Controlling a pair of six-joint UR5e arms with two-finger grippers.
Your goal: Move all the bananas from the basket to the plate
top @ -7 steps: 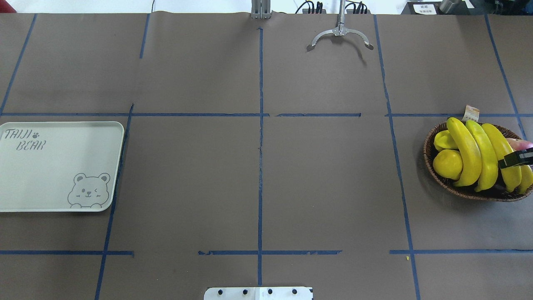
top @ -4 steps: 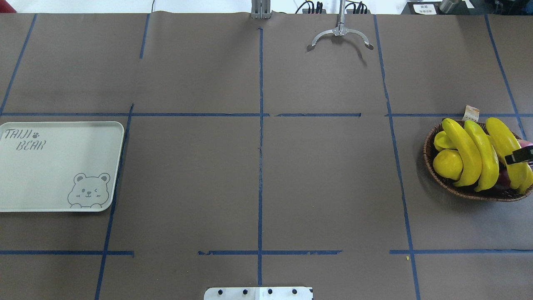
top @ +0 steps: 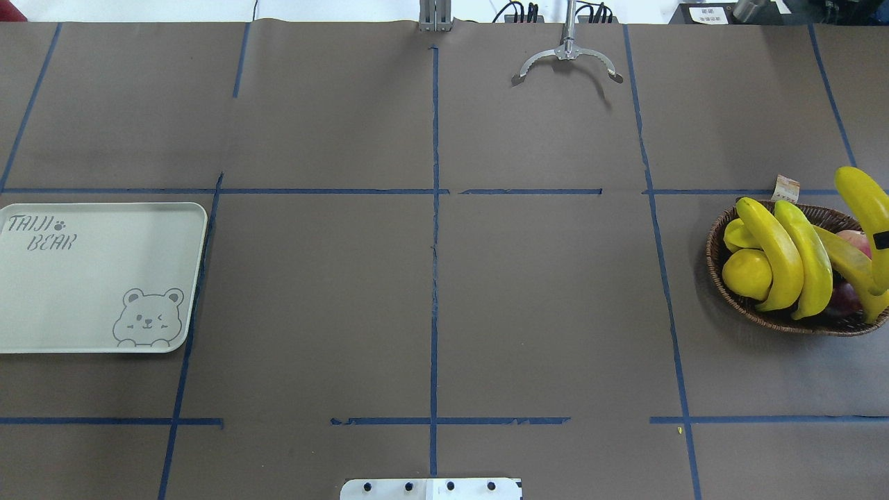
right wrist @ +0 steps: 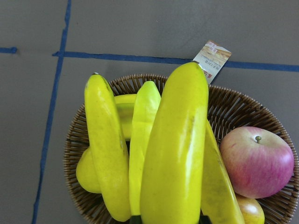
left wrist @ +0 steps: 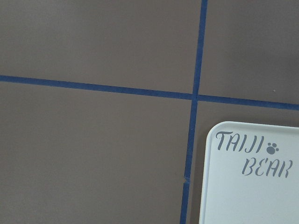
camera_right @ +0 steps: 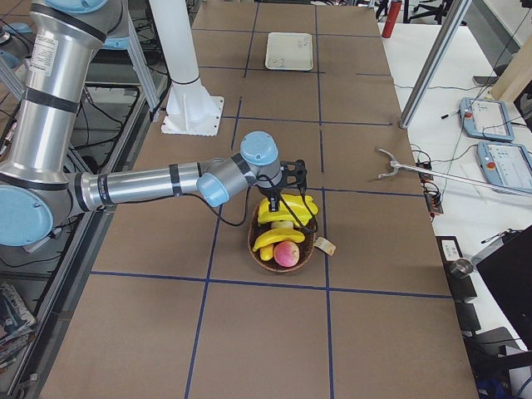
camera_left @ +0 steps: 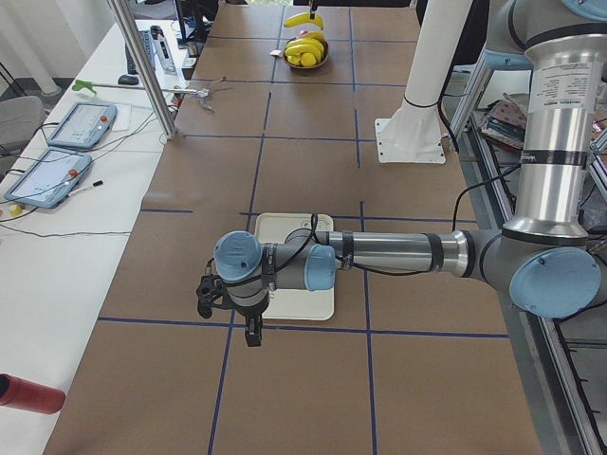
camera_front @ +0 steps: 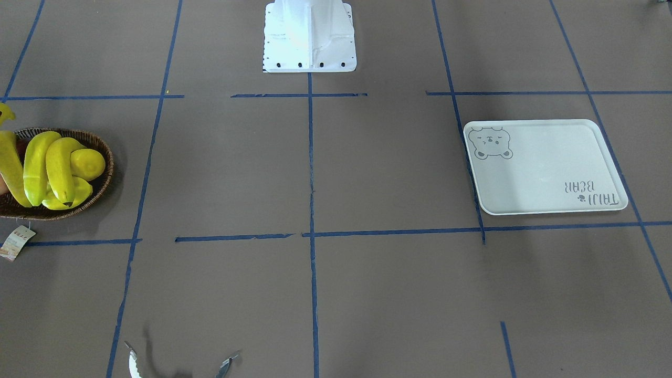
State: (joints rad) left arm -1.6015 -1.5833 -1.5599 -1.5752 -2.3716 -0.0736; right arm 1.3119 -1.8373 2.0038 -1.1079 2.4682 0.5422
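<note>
Overhead, the basket [top: 715, 258] sits at 3 o'clock on the bench [top: 430, 298] and the plate [top: 90, 278] at 9 o'clock. They are well apart, and the plate holds nothing. The lifted banana [top: 861, 198] hangs over the basket's 2 o'clock rim with a black pad of the right end effector [top: 881, 240] pressed across it. The other bananas [top: 781, 257] lie inside, and the raised one's lower end overlaps a leaning banana.

In the right side view, the near arm's end effector is clamped on that banana above the basket.

In the right wrist view, the held fruit fills the centre, with an apple [right wrist: 257, 161] at 3 o'clock.

In the left side view, the left end effector [camera_left: 250, 332] hangs just past the plate's near edge. Whether it is spread or closed cannot be told.

The left wrist view shows only the plate's lettered corner.

There are three likely risks. The glossy curved skin may pivot or slip in a two-finger pinch during the long carry to 9 o'clock. The raised banana's lower end could catch the leaning one and tip it over the rim. The left arm near the plate could also crowd the drop spot.
</note>
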